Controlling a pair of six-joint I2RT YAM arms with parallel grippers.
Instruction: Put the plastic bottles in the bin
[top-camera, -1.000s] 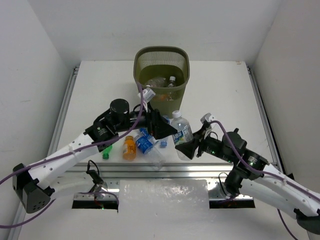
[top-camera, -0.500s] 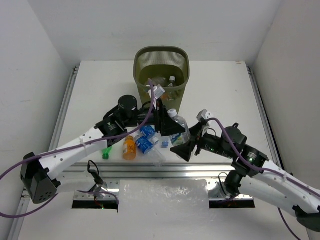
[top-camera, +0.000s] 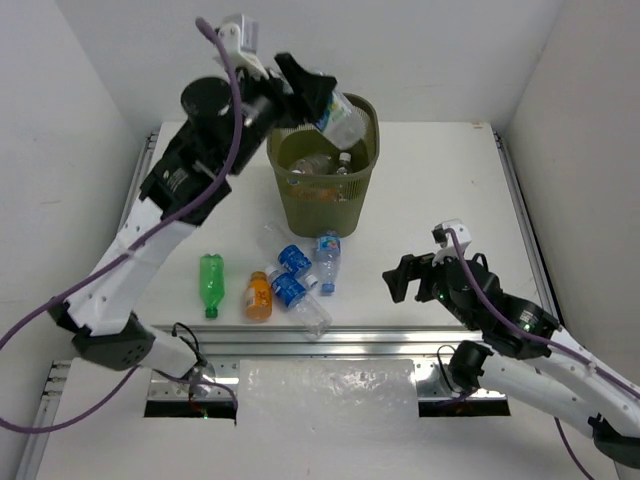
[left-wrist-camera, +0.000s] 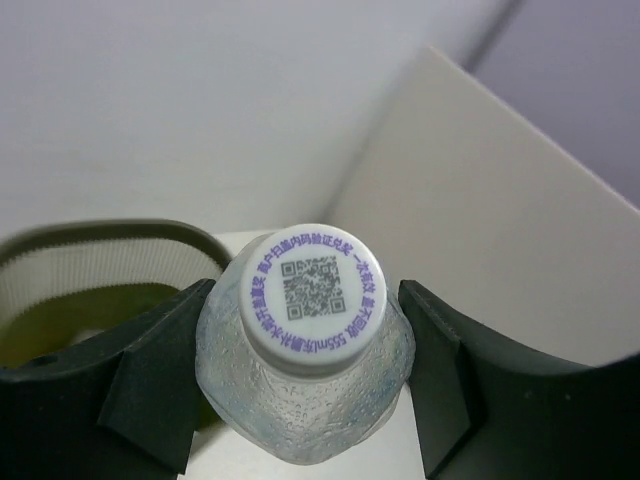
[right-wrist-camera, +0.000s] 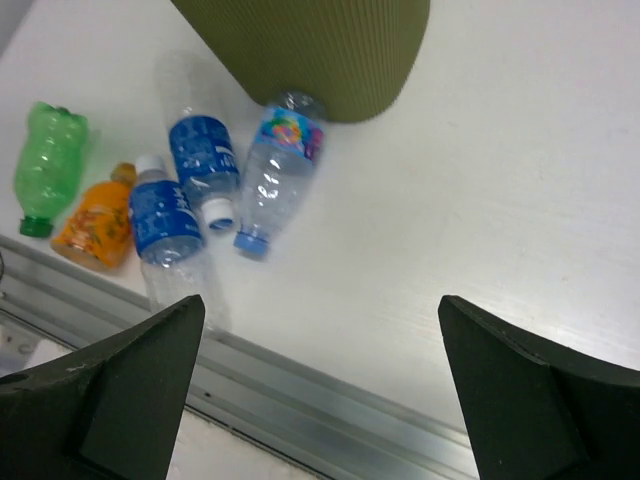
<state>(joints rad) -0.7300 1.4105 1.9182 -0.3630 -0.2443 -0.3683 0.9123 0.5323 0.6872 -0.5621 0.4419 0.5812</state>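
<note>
My left gripper (top-camera: 322, 98) is raised above the olive-green bin (top-camera: 330, 205), shut on a clear white-capped plastic bottle (top-camera: 343, 122) that hangs tilted over the bin's rim. In the left wrist view both fingers (left-wrist-camera: 152, 385) press the bottle (left-wrist-camera: 310, 300) just below its cap, with the bin's rim (left-wrist-camera: 95, 236) below at the left. Some bottles (top-camera: 322, 164) lie inside the bin. On the table lie a green bottle (top-camera: 210, 281), an orange one (top-camera: 259, 296), two blue-labelled ones (top-camera: 292, 261) and a colourful-labelled one (top-camera: 327, 262). My right gripper (top-camera: 399, 281) is open and empty, to their right.
A metal rail (top-camera: 300, 345) runs along the table's near edge. In the right wrist view the bin's wall (right-wrist-camera: 320, 50) stands just behind the lying bottles (right-wrist-camera: 205, 155), and the rail (right-wrist-camera: 330, 400) passes below my right gripper (right-wrist-camera: 325, 400). A clear bottle (top-camera: 312, 318) lies beside the rail.
The left gripper shut on the clear bottle in the right gripper's hold and lifted it high over the bin. The right gripper opened and drew back to the right.
</note>
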